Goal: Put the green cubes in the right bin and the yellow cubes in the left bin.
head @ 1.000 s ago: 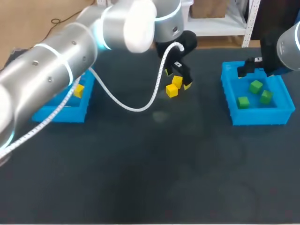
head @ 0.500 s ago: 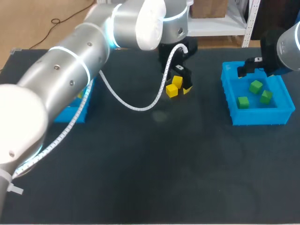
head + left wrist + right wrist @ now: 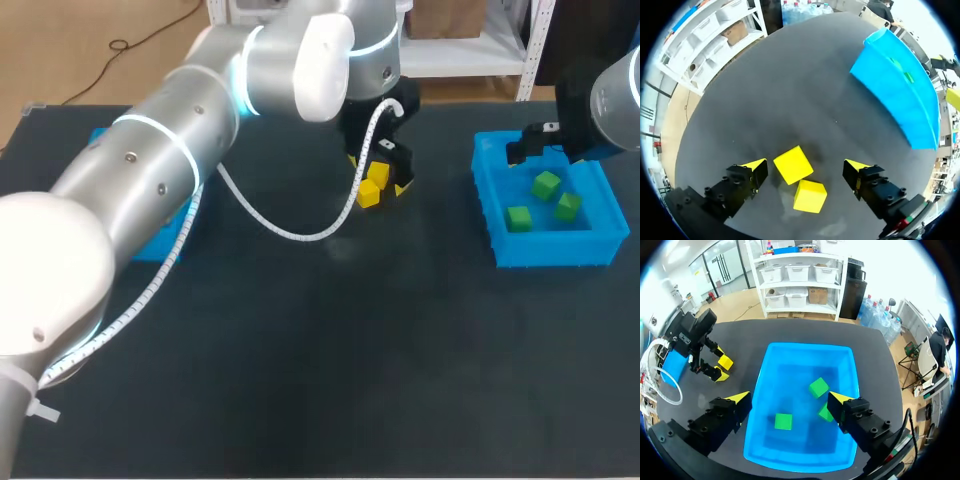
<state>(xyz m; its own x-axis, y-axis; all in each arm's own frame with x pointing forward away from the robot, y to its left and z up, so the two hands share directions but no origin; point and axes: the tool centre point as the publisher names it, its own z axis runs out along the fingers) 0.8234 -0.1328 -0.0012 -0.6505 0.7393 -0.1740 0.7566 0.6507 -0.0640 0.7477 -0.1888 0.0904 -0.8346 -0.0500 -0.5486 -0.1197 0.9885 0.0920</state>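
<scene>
I judge that the step in hand is picking up a yellow cube. The left end effector (image 3: 806, 166) hangs open over two yellow cubes (image 3: 793, 164), which lie close together on the surface (image 3: 330, 350), between the two bins. The next move calls for descending around one cube only, then closing. The right bin holds three green cubes (image 3: 546, 184), and the right end effector (image 3: 790, 399) hangs open above it. The left arm (image 3: 150, 170) hides the inside of the left bin.
</scene>
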